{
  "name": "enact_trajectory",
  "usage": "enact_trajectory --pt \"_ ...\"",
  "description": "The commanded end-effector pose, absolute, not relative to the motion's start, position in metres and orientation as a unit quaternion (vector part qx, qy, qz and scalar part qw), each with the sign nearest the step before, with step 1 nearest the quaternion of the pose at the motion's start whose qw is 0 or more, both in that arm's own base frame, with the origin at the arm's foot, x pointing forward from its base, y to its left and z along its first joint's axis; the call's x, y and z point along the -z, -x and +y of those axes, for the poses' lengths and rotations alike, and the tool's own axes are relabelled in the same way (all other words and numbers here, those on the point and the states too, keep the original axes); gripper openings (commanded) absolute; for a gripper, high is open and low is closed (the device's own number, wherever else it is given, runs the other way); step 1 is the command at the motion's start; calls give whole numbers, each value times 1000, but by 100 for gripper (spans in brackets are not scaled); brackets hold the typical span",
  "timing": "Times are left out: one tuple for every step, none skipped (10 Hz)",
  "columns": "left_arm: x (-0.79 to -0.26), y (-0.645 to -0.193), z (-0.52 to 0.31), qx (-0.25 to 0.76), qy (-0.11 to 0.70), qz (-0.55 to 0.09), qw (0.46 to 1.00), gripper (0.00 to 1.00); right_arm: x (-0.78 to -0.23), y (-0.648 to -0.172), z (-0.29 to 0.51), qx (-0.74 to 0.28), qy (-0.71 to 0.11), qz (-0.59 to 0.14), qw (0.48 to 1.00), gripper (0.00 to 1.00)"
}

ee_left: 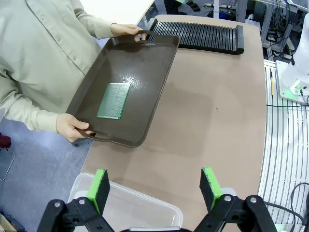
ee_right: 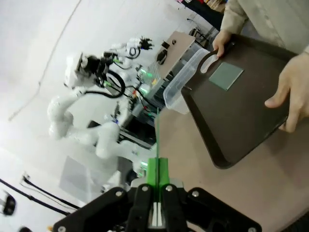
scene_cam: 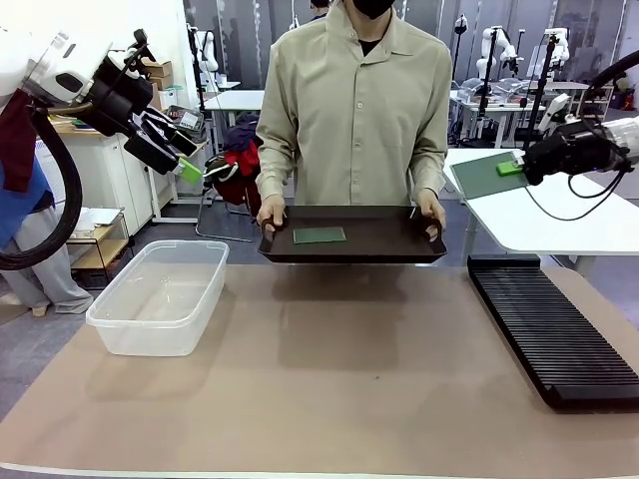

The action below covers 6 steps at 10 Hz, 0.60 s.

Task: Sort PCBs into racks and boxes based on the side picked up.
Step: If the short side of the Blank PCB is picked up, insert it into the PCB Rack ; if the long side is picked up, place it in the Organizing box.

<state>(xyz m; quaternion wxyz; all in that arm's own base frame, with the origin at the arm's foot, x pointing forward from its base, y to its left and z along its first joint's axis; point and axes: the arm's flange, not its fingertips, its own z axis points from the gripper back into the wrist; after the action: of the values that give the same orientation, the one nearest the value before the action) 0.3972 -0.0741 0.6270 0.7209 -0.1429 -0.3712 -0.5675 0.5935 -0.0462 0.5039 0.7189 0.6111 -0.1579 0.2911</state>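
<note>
Tray (scene_cam: 349, 256): dark, with handles, gripped at both ends by the person's hands (scene_cam: 270, 213) and held level over the far edge of the bench (scene_cam: 329, 389), between tub and rack.
Tray contents: one PCB on the tray (scene_cam: 319, 236), lying flat on the tray floor, left of the tray's middle in the front view. In the left wrist view it shows a pale grey-green dotted face up, and it touches no wall of the tray.
Clear tub (scene_cam: 150, 334): stands on the left part of the bench, near the left claw's side. Its clear floor shows across the whole inside.
Rack (scene_cam: 554, 329): long, black, with many narrow slots. It lies along the right side of the bench, one end near the far edge.
Left claw (ee_left: 155, 187): spread wide with air between the green pads, raised high above the tub's end of the bench. Its wrist view looks down on the tub rim, the tray and the rack beyond.
Right claw (ee_right: 158, 166): pressed together, pinching the held PCB (ee_right: 157, 130) by one edge. In the right wrist view the board is seen edge-on as a thin green line rising from between the pads.
Held PCB, place: up in the air off the far right of the bench, beyond the rack's far end, well apart from tray and tub. In the front view its dark green face tilts toward the camera.
</note>
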Motion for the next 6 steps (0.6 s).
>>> enact_trajectory --pt "-625 -398 -74 571 150 -374 715 100 -508 -564 -62 -386 -556 -212 705 2" --pt "-625 -398 -74 571 150 -374 715 100 -511 -553 -72 -405 -540 -245 696 2" --pt "-625 -398 -74 571 150 -374 715 100 -512 -544 -81 -444 -517 -279 676 2" --pt "-625 -398 -74 571 150 -374 715 100 -513 -537 -92 -468 -502 -283 670 2" --pt "-625 -398 -74 571 150 -374 715 100 -512 -530 -107 -474 -490 -322 656 2" --pt "-625 -398 -74 571 150 -374 715 100 -509 -526 -120 -475 -484 -325 660 2"
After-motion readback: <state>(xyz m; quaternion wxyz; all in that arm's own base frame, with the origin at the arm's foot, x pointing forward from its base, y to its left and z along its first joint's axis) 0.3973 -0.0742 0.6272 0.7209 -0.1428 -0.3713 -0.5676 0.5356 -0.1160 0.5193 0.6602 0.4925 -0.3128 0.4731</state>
